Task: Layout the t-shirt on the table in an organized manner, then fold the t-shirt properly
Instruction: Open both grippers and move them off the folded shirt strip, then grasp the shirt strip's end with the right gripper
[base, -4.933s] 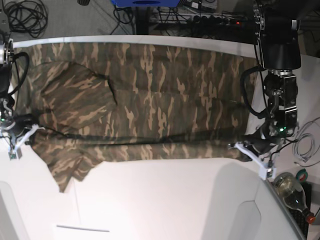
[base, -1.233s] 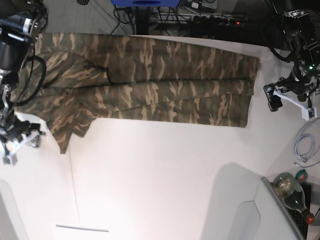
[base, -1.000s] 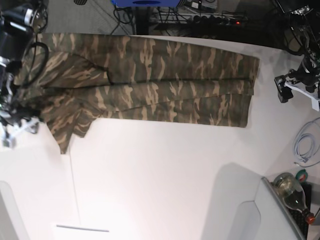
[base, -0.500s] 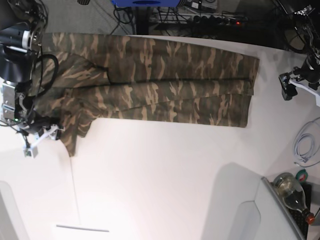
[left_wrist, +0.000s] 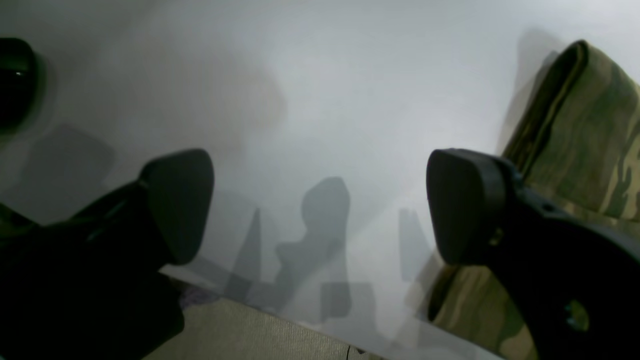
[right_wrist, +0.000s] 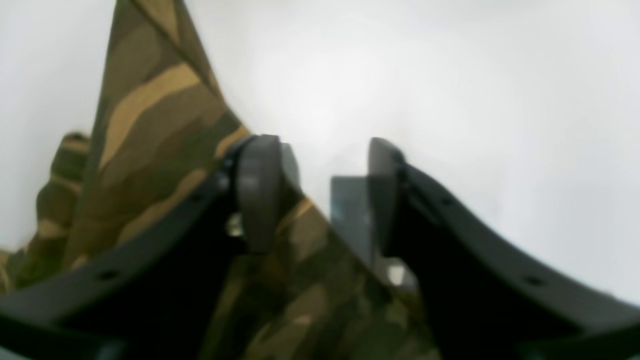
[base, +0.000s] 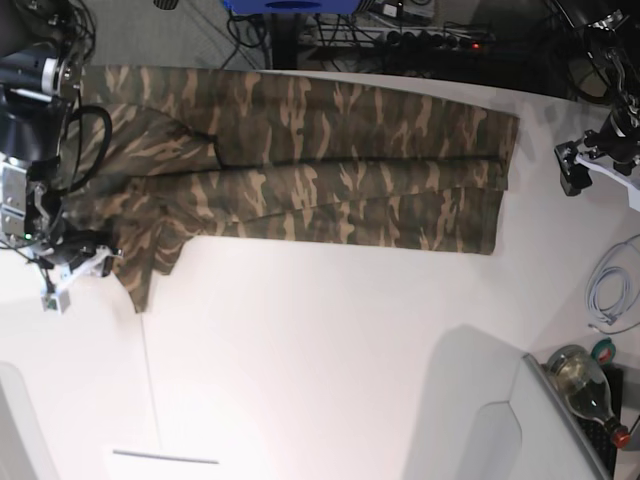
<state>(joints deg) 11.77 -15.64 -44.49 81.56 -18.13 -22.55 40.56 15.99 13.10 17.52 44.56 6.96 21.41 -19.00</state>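
Left wrist view: we find the left gripper (left_wrist: 320, 205) with jaws spread wide, nothing between them, over the bare table (left_wrist: 310, 90); the t-shirt (left_wrist: 575, 130) lies just beside it.

Right wrist view: the right gripper (right_wrist: 320, 195) straddles a sleeve edge, jaws parted; whether they are clamping the cloth we cannot tell.

Base view: we note the shirt folded lengthwise along the table's far side.

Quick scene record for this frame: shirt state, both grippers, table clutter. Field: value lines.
t-shirt: folded lengthwise into a long band across the far side of the table, one sleeve sticking out toward the near side
left gripper: open, empty, over bare table beside the shirt's end
right gripper: at the protruding sleeve, cloth between its jaws, closure unclear
clutter: bottle, cable
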